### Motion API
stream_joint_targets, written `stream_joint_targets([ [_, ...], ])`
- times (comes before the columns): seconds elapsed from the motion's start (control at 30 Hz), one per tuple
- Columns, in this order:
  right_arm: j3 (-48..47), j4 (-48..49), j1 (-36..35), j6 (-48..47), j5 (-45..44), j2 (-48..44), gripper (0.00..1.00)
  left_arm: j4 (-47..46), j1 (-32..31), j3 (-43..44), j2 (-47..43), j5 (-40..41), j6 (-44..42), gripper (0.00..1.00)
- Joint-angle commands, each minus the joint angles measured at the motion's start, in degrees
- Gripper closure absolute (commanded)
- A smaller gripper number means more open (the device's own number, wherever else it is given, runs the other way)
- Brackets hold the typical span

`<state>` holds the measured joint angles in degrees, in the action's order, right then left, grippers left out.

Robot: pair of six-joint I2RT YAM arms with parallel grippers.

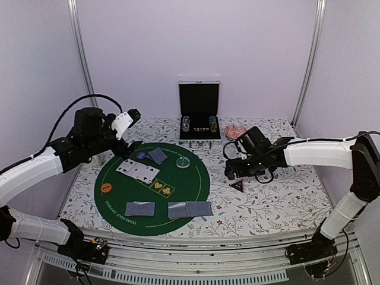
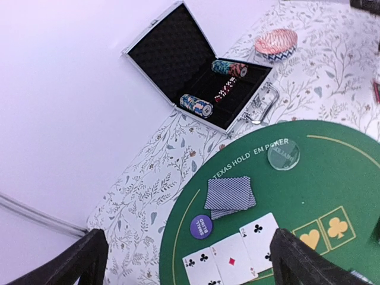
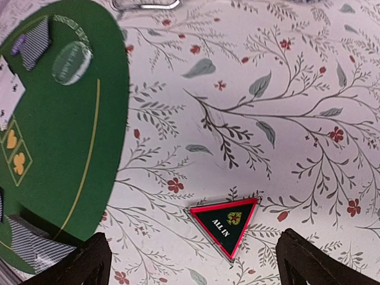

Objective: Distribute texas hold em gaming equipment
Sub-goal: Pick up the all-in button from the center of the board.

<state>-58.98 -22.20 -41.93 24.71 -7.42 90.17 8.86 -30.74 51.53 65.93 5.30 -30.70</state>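
Marker: small black triangular marker (image 3: 227,222) with a red edge lies flat on the flowered tablecloth (image 3: 309,119), just right of the green felt mat (image 3: 65,148) and not touching it.
Right gripper: the right gripper (image 3: 193,236) hangs over the marker with its fingers spread wide and nothing held.
Key relation: the marker sits under the gap, a little toward the finger on the right of the wrist view. Its flat edge runs about along the line from finger to finger, and its tip points back toward the wrist. Closing jaws would meet the two corners, so I judge a small turn of the wrist may give a better hold.
Nearer arm: the right one, clearly. The left one is well apart, over the far left of the mat.
Left gripper: the left gripper (image 2: 189,246) is wide open and empty, above the dark blue disc (image 2: 201,226), the face-down card pile (image 2: 230,195) and three face-up cards (image 2: 231,255).
Other pieces: the pale disc (image 2: 283,155) is on the far side of the mat, the orange disc (image 1: 105,188) at its left edge, and face-down pairs (image 1: 140,208) on the near side.
Writing: "ALL IN" on the marker and "TEXAS HOLD'EM POKER" on the mat rim. The letters on the discs are too small to read surely.
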Motion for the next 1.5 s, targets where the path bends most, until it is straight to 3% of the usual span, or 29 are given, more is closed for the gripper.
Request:
stream_joint_targets([
  [0.0, -5.82, -6.34, 0.31, 2.38, -1.44, 8.18, 0.01, 1.85, 0.07, -5.25, -4.82, 1.36, 10.12, 0.02],
  [0.4, -12.92, -12.09, 0.64, 5.41, -2.44, 21.25, 0.01, -0.85, 0.07, -9.67, -9.65, -4.37, 13.31, 0.02],
  [0.67, -13.60, -15.34, 0.61, 6.38, -3.22, 23.29, 0.13, -1.07, 0.07, -10.11, -10.52, -5.64, 13.09, 0.02],
  [1.1, -14.87, -19.91, 0.55, 7.51, -6.69, 25.42, 0.10, -1.16, 0.07, -10.27, -10.03, -7.44, 12.76, 0.02],
  [1.47, -12.10, -15.19, 0.55, 7.01, -0.23, 23.26, 0.32, -1.19, 0.06, -10.37, -10.37, -8.53, 12.55, 0.02],
])
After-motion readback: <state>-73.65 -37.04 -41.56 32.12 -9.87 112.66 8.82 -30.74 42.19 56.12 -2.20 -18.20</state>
